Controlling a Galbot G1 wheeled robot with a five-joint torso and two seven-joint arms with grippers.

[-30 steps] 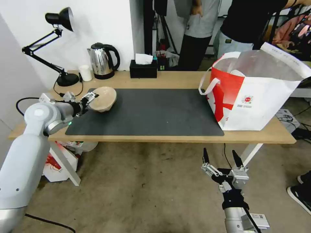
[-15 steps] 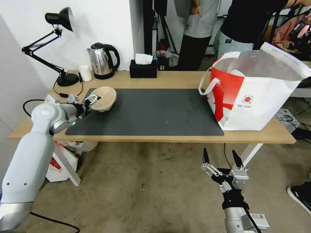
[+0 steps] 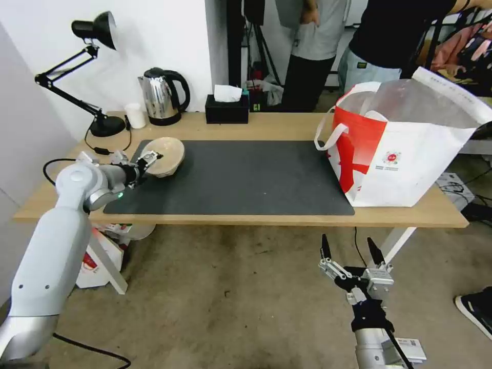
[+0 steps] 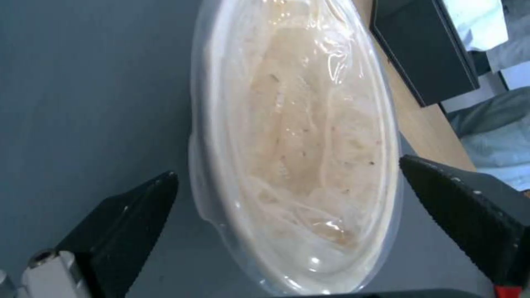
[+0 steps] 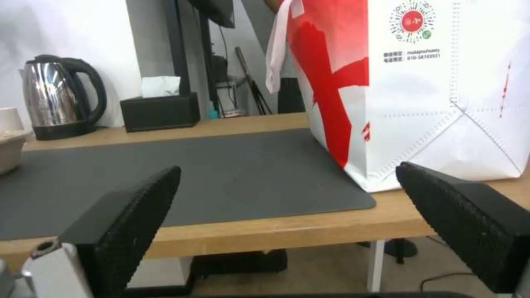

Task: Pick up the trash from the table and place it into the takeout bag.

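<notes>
Kettle [image 3: 162, 96], tissue box [image 3: 226, 108] behind bowl [image 3: 165, 155]

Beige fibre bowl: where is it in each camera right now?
Head view: beige fibre bowl on the mat's far left corner, at the left gripper.
Left wrist view: bowl between the open fingers.
Right wrist view: bowl rim at the frame edge.
Shared landmark: dark grey mat.

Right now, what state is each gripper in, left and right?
Left gripper: open, fingers either side of the beige fibre bowl's rim on the mat, not closed on it.
Right gripper: open, empty, low in front of the table.
</notes>
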